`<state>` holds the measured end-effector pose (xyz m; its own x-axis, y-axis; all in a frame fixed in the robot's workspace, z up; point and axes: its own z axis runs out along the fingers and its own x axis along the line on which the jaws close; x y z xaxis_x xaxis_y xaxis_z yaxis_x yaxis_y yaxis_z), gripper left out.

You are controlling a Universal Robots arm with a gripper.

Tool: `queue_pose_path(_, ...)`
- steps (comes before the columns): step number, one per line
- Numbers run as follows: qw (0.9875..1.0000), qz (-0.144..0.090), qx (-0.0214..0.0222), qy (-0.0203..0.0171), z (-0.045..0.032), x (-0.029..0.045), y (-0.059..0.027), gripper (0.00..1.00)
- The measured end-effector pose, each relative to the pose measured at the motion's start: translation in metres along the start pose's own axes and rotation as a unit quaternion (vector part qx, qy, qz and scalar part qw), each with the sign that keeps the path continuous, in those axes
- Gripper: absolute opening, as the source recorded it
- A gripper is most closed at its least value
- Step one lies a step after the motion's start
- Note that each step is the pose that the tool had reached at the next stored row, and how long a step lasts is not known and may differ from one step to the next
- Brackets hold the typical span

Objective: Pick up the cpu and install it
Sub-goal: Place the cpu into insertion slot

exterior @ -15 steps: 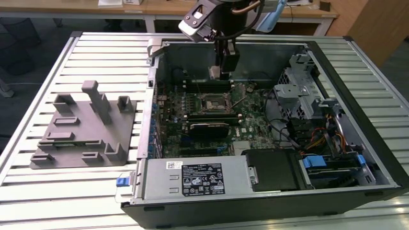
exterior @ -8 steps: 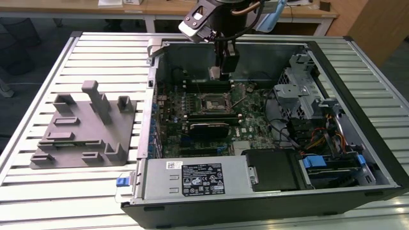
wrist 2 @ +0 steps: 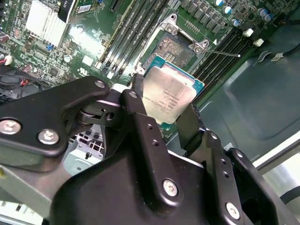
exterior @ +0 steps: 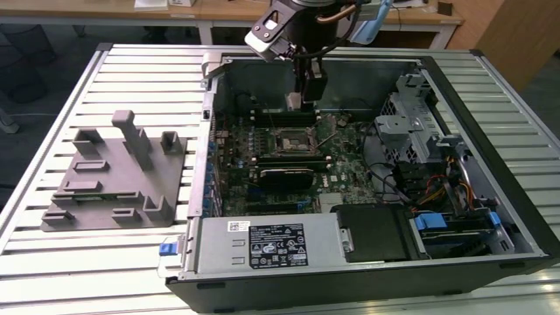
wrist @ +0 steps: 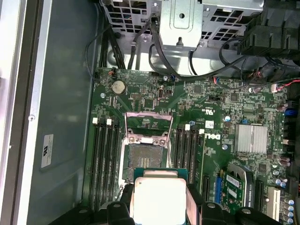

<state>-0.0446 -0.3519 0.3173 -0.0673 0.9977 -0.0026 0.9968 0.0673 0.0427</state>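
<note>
Cpu (wrist 2: 168, 91) gripped over the open socket (wrist: 145, 159)
The fingers (wrist 2: 145, 126) are clamped on two opposite edges of the cpu, metal top facing the wrist cameras; it hangs clear of the socket on the green motherboard (wrist: 206, 98), inside the open computer case (exterior: 350, 289) on the slatted tabletop (exterior: 140, 72).

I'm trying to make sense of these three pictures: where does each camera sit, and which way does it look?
Exterior view: off the arm, looking down into the open black computer case on a slatted metal table; the arm's black gripper hangs inside it.
First wrist view: on the arm, facing the green motherboard; the gripper's black fingers show.
Second wrist view: on the arm, angled along the gripper; its fingers clamp the small square silver-topped cpu.
Both wrist views share the cpu and the open metal-framed socket.
</note>
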Motion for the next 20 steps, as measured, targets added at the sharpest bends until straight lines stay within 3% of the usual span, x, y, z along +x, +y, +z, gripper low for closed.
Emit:
queue_pose_path(13,1.0000,0.002,0.0006,0.0000,0.0213,0.0004,-0.0001,0.53)
queue_pose_path(20,1.0000,0.009,0.0008,-0.0004,0.0335,0.0050,0.0010,0.53)
